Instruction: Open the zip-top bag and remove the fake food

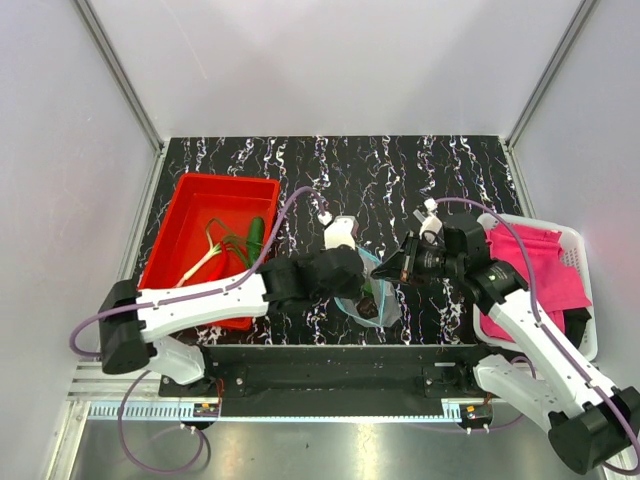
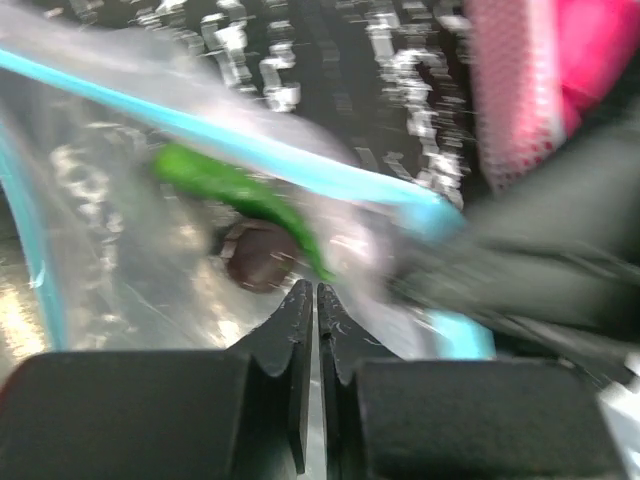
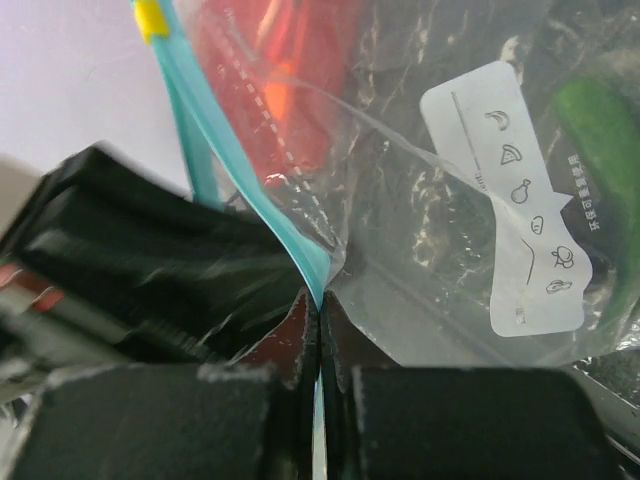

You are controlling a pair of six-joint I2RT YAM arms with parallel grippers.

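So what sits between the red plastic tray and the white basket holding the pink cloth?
The clear plastic zip-top bag, pinched by the right gripper, over black marbled tabletop; the top view shows it.

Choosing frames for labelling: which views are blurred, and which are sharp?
Left wrist view: motion-blurred, clear plastic zip-top bag and green toy vegetable smeared. Right wrist view: sharp on the bag's white label, dark foreground soft. Top external view: crisp, evenly lit.
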